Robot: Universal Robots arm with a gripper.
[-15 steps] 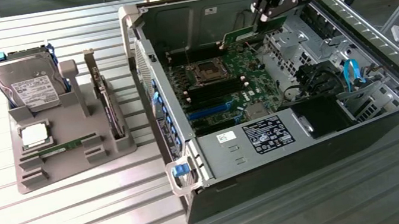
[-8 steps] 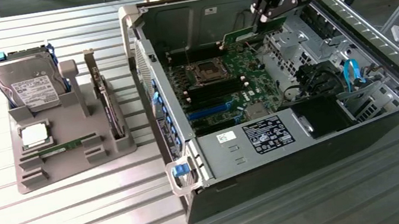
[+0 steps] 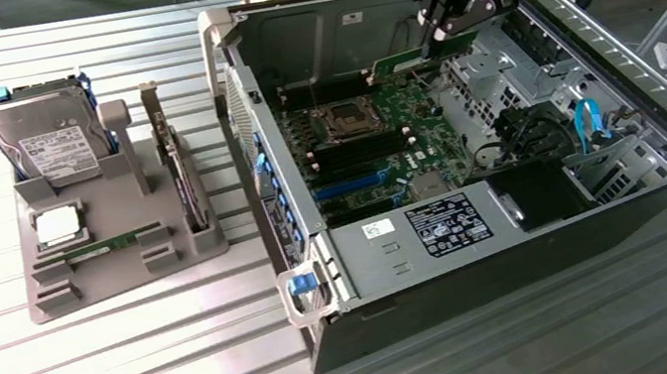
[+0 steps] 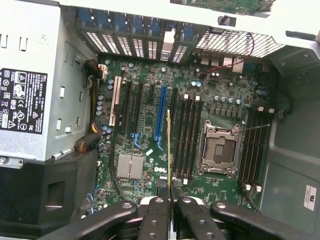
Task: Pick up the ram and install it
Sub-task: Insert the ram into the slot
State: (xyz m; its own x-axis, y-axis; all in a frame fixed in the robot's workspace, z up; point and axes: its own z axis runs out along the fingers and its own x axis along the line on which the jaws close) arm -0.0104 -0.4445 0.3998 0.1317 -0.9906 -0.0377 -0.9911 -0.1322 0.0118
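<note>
My gripper (image 3: 449,26) hangs over the back of the open computer case (image 3: 605,204), shut on the ram (image 3: 414,62), a narrow green board held above the motherboard (image 3: 402,151). In the wrist view the ram (image 4: 169,150) appears edge-on as a thin line running out from between the two black fingers (image 4: 156,217), gripper (image 4: 170,212). It hovers over the board between the blue expansion slot (image 4: 160,117) and a bank of black memory slots (image 4: 187,137). A second bank of memory slots (image 4: 252,145) lies beyond the empty processor socket (image 4: 220,150).
A grey parts holder (image 3: 117,261) in the exterior view's left carries a hard drive (image 3: 51,136), a square silver processor (image 3: 56,227), an upright dark card (image 3: 177,167) and a thin green strip (image 3: 109,246). The power supply (image 3: 447,224) and drive cage (image 3: 597,155) fill the case's near end.
</note>
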